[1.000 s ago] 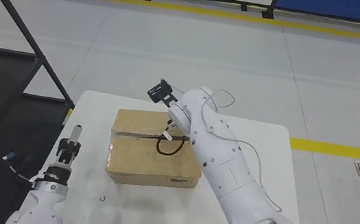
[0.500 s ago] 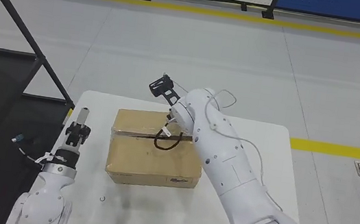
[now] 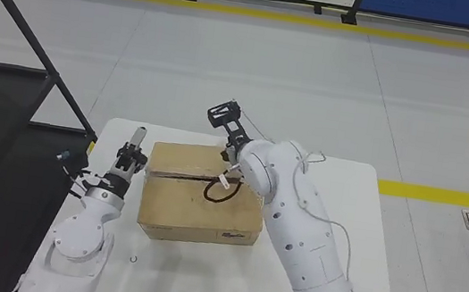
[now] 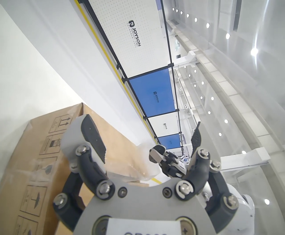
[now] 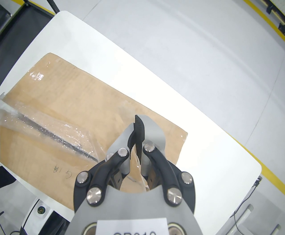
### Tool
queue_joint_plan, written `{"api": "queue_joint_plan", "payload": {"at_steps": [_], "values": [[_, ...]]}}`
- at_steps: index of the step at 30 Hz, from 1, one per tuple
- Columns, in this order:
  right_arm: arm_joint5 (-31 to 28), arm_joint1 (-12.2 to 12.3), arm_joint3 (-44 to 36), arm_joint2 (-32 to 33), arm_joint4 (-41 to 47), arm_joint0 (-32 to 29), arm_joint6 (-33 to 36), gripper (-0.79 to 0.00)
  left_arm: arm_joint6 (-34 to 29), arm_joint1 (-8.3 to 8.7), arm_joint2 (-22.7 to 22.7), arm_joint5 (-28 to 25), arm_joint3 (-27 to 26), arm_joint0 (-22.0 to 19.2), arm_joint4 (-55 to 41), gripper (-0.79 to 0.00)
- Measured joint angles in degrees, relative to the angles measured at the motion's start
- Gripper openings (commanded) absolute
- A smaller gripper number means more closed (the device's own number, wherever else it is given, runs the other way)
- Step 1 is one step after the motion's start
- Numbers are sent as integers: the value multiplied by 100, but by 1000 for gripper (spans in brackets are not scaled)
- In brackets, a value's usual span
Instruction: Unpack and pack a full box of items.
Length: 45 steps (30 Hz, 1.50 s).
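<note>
Hovered left fingers (image 4: 92,135), spread wide, right beside the closed box (image 3: 194,208) on the desk (image 3: 198,276). Hung right fingers (image 5: 139,133), pressed together, above it.

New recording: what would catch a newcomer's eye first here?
A brown cardboard box, its top seam covered in crinkled clear tape, sits in the middle of the white table. The left gripper is at the box's left end with jaws wide open. The right gripper hangs above the box top, jaws shut.
</note>
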Motion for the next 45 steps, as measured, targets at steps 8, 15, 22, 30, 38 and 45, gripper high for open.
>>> {"api": "queue_joint_plan", "payload": {"at_steps": [8, 15, 22, 30, 38, 45], "values": [[186, 134, -1474, 223, -117, -1171, -604, -785, -126, 11, 209, 48, 348, -113, 401, 0], [698, 181, -2213, 145, -398, -2055, -1555, -785, -139, 18, 214, 34, 408, -115, 439, 0], [965, 219, -2699, 119, -417, -2742, -2745, -785, -126, 18, 230, 23, 381, -107, 419, 0], [1249, 229, -2851, 119, -213, -3094, -3796, -785, -119, 21, 239, 21, 377, -98, 415, 0], [862, 271, -2976, 224, 281, -3286, -4273, -785, -94, 26, 221, 23, 360, -63, 398, 0], [853, 315, -3130, 301, 406, -3485, -4313, -785, -96, 24, 263, 27, 353, -59, 396, 0]]}}
